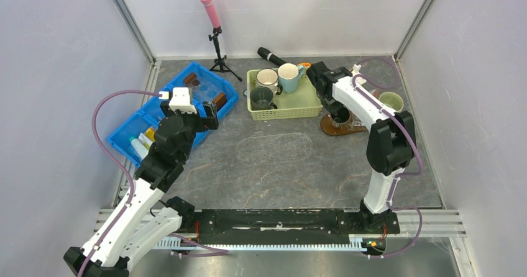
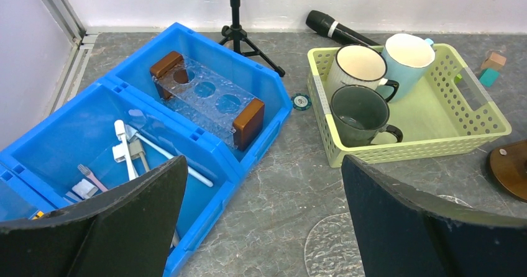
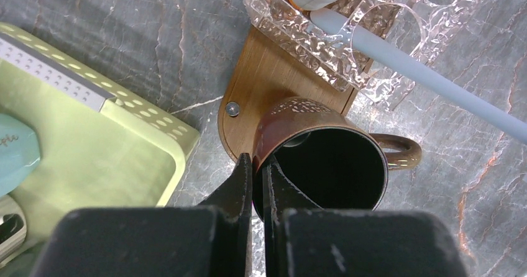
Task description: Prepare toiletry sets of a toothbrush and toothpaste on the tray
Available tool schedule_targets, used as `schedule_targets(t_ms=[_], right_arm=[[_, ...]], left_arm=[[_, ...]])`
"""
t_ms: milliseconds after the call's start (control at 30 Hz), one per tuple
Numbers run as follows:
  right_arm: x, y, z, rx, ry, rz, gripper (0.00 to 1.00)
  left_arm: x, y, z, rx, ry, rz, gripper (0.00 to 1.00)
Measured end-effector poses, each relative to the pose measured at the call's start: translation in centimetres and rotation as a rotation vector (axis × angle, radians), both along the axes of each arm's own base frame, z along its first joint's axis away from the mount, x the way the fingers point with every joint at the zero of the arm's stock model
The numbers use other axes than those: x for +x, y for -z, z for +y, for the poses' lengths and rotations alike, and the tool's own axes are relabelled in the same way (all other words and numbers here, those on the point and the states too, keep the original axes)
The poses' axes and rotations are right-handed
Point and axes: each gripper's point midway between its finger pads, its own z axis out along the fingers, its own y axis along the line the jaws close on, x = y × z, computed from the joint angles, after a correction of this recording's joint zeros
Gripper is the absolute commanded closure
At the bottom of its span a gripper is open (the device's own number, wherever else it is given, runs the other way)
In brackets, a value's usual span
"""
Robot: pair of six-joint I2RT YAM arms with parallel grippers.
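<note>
Right gripper (image 3: pixel 256 160) pinches brown mug (image 3: pixel 298 112) rim; mug over tray (image 3: pixel 261 90).

I work on a dark grey, marble-veined tabletop (image 1: pixel 279 177), boxed in by a plain pale left wall (image 1: pixel 56 72), far wall (image 1: pixel 279 10) and right wall (image 1: pixel 485 72). A silver metal left post (image 1: pixel 128 19) and right post (image 1: pixel 419 16) stand at the far corners. The light is even, with only soft shadows.

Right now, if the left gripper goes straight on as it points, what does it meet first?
The left gripper would probably meet the far wall or the tripod stand; depth unclear.
</note>
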Motion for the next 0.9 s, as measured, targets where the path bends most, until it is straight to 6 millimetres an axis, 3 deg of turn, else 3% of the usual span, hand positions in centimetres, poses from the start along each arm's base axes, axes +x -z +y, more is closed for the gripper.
schedule_targets(t_ms=[133,467,600,900], right_arm=[[0.1,0.8,-0.3,-0.002,0.011,0.02,1.0],[0.3,2.0,-1.0,0.013,0.04,0.049,0.86],[0.5,2.0,-0.9,0.031,0.041,0.049,0.77],[1.1,1.8,-0.4,0.051,0.031,0.032,0.73]], left_arm=[[0.0,0.0,0.0,0.0,0.0,0.0,0.0],[0.0,0.1,0.0,0.001,0.0,0.002,0.0],[0.0,0.1,0.0,0.001,0.0,0.003,0.0],[0.0,0.1,0.0,0.001,0.0,0.003,0.0]])
